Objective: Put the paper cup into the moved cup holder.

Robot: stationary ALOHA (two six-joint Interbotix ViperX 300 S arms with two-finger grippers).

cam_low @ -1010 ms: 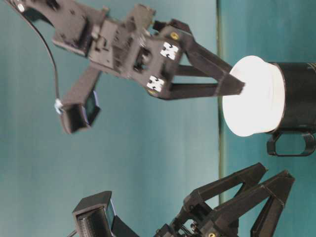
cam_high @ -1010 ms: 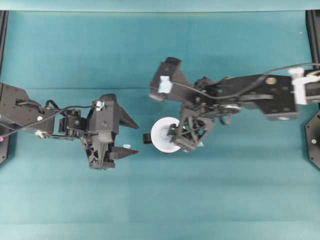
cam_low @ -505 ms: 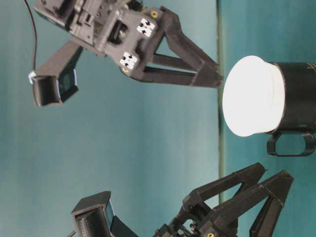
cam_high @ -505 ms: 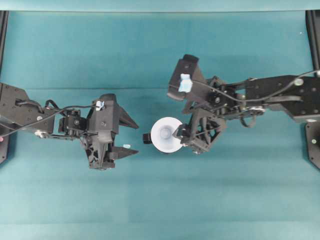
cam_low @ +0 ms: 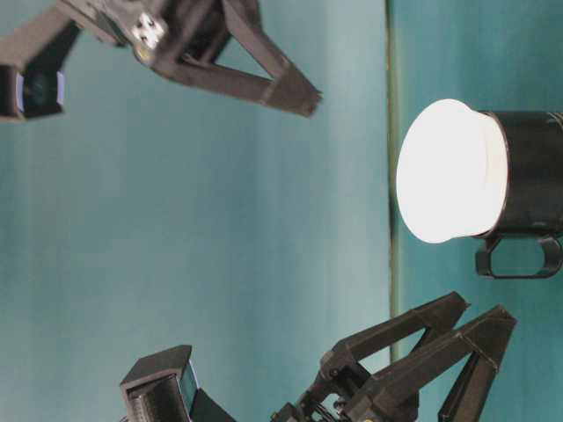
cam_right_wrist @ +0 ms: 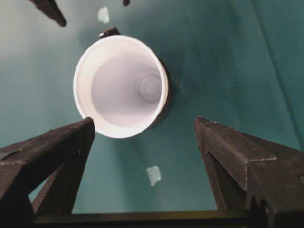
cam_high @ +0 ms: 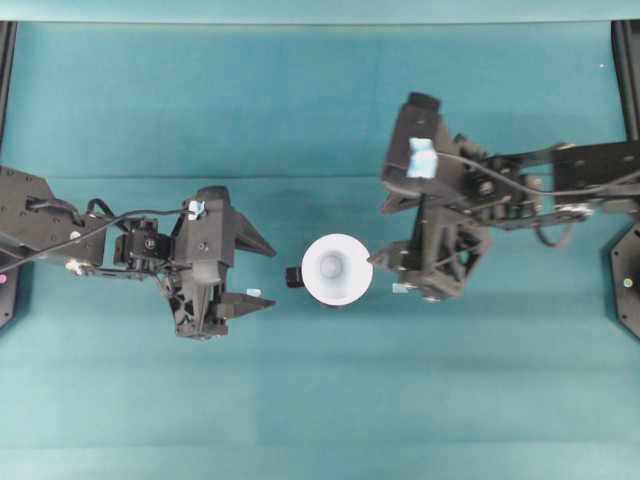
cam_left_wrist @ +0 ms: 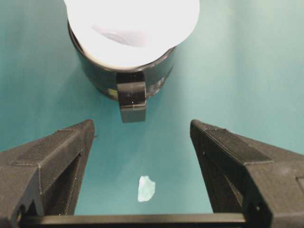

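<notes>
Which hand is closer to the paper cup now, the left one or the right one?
Left. The right hand is open just right of the paper cup; the left hand, open too, is nearer, on the opposite side.

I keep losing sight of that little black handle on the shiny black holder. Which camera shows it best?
The left wrist view: the short black handle faces the camera, unobstructed. Table-level shows it side-on as a loop. Overhead it is a small nub. The right wrist view catches only its tip.

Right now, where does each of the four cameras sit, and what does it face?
Overhead: above the table, looking down; both arms, paper cup in cup holder.
Table-level: low, turned sideways; cup, holder, left claw, right claw.
Left wrist: behind open left claw, facing the holder's handle.
Right wrist: above open right claw, into the cup.
All share the cup.
</notes>
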